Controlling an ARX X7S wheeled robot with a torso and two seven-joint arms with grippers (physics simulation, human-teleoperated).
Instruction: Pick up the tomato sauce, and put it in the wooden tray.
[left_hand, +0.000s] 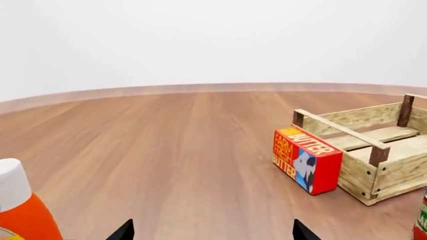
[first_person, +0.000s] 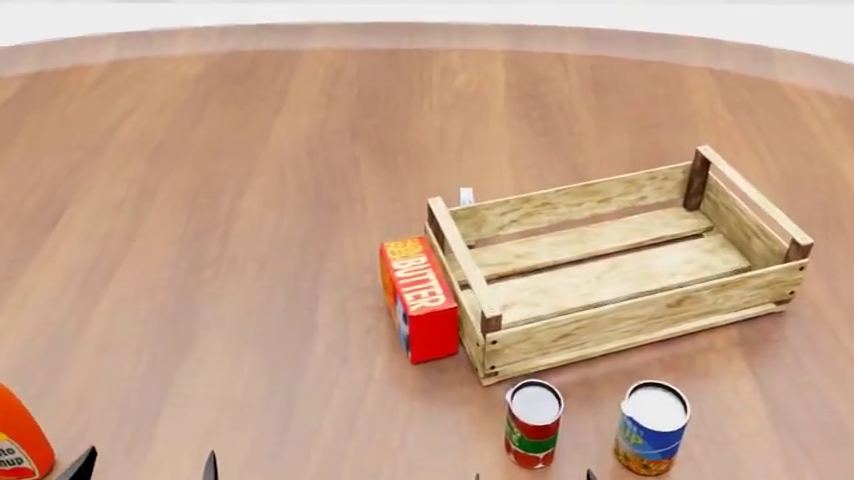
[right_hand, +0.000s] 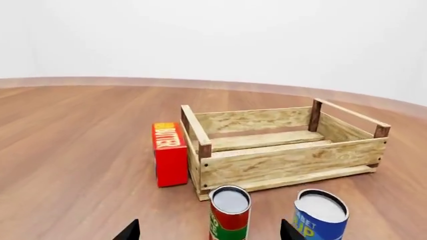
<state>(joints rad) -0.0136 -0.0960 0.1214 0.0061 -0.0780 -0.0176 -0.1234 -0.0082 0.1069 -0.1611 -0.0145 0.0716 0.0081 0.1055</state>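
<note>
The tomato sauce (first_person: 534, 423) stood upright on the brown wooden table (first_person: 227, 220), close to the robot. It was a small can with a red and green label and a plain silver top. It was not in the wooden tray (first_person: 607, 265). The tray sat a little farther from the robot than the can, near it but not touching. Nothing lay inside the tray.

A blue and orange can (first_person: 650, 427) stood just beside the tomato sauce, on its right side. The two cans were apart. A red butter box (first_person: 418, 298) stood right against the left short end of the tray. I could not tell if the box touched the wood.

An orange ketchup bottle (first_person: 22, 435) with a white cap stood far off to the left, well apart from the cans.

The right tool (right_hand: 209, 230) sat low in front of the tomato sauce. Its two dark tips were spread wide, one on each side of the can in the right wrist view, and held nothing. The left tool (left_hand: 213, 231) was spread wide too and held nothing. It sat near the ketchup bottle. In the left wrist view only a thin red and green edge of the tomato sauce showed at the side.
</note>
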